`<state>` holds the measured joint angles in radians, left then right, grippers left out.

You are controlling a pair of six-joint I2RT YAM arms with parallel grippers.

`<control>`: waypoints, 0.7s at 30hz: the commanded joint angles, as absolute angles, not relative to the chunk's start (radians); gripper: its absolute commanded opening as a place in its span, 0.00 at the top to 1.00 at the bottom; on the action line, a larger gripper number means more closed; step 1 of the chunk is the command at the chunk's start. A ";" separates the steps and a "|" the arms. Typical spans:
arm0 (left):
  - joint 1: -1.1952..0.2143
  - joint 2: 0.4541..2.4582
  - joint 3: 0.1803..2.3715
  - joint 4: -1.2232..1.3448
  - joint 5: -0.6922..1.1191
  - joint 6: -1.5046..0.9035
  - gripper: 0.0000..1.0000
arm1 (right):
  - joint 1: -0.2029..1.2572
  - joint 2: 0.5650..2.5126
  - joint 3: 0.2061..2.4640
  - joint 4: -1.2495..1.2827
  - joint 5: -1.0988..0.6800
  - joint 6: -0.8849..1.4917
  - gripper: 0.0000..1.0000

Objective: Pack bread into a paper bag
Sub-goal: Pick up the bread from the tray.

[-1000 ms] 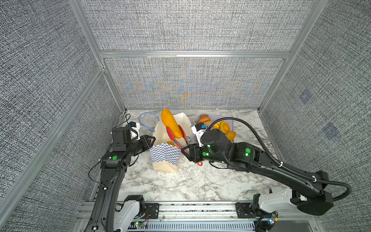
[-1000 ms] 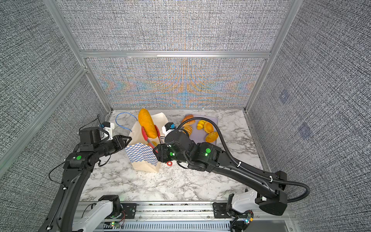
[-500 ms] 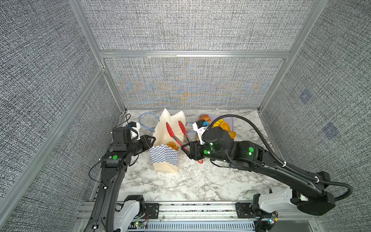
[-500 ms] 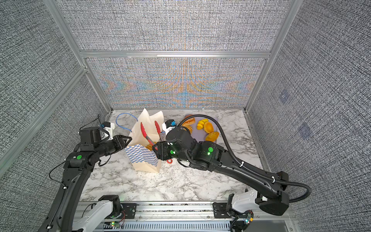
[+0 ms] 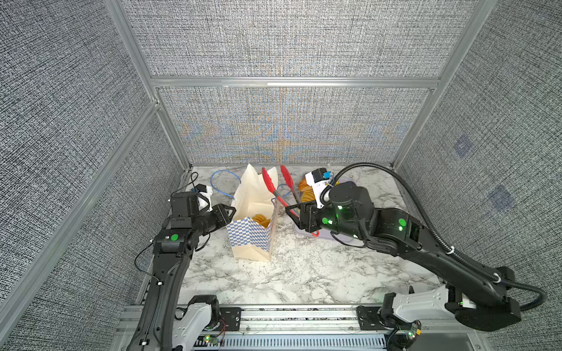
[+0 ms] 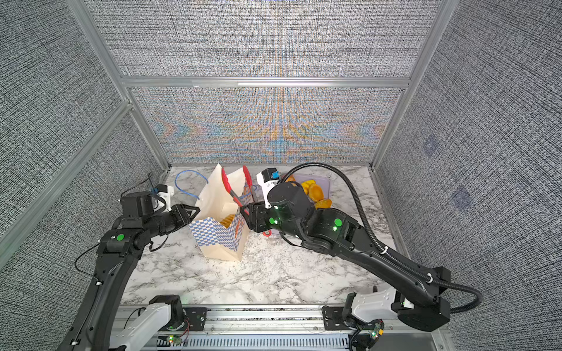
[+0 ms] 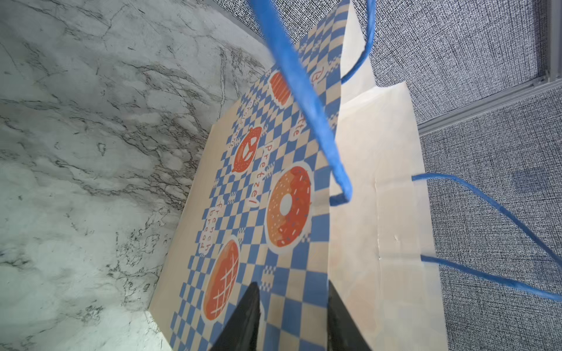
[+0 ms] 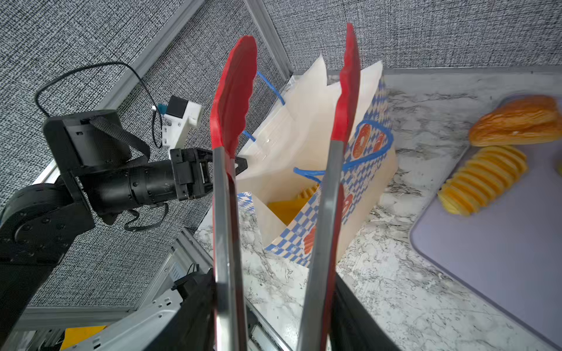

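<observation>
Red-tipped steel tongs [image 5: 269, 182] clamped in right tool [image 5: 294, 214] over creased paper bag [image 5: 252, 240]; left tool [image 5: 228, 211] grip unclear.

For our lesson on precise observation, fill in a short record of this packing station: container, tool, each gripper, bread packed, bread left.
Container: tall cream paper bag with blue-checkered band, upright, mouth open
Tool: red-tipped metal tongs, arms apart, nothing between them
Right gripper: clamped on the tongs' handle end
Left gripper: at the bag's side wall; grip unclear
Bread packed: golden ridged bread visible inside the bag
Bread left: ridged yellow roll and orange-brown loaf on the flat lilac tray
</observation>
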<state>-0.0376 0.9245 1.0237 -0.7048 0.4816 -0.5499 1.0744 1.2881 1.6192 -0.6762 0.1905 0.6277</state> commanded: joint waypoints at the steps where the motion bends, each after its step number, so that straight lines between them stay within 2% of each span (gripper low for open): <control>1: -0.037 0.926 1.032 -0.690 0.491 -0.538 0.65 | 1.047 1.257 1.607 -0.676 0.219 0.586 0.44; 10: -0.038 0.925 1.035 -0.691 0.491 -0.539 0.65 | 0.901 1.140 1.512 -0.727 0.212 0.575 0.44; 21: -0.038 0.927 1.034 -0.695 0.491 -0.537 0.65 | 0.662 1.102 1.295 -0.733 0.022 0.646 0.44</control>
